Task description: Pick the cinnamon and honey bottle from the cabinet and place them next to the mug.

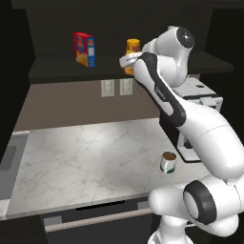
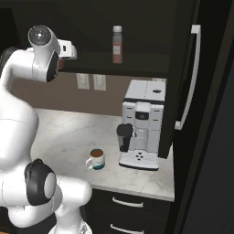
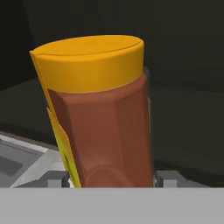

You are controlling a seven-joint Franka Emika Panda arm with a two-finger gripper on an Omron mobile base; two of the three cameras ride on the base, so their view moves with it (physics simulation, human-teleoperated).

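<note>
Left base view: the arm reaches up to the cabinet point(image 1: 57, 71) shelf, its hand at the honey bottle point(image 1: 132, 52); a red-blue box point(image 1: 85, 49) stands further left, and the mug point(image 1: 168, 162) sits on the marble counter point(image 1: 76, 157). Right base view: the cinnamon point(image 2: 117, 44) stands on the shelf above the coffee machine point(image 2: 142, 130). Hand view: the gripper point(image 3: 111, 178) has a finger on either side of the bottle's base; whether they press it, I cannot tell.

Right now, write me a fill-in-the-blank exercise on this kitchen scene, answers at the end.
1. The honey bottle between the tool fingers has a ___ cap.
2. The mug stands on the counter beside the ___ machine.
3. The cinnamon stands in the ___.
4. The red-blue box stands ___ on the shelf.

Answers: yellow; coffee; cabinet; upright
</note>
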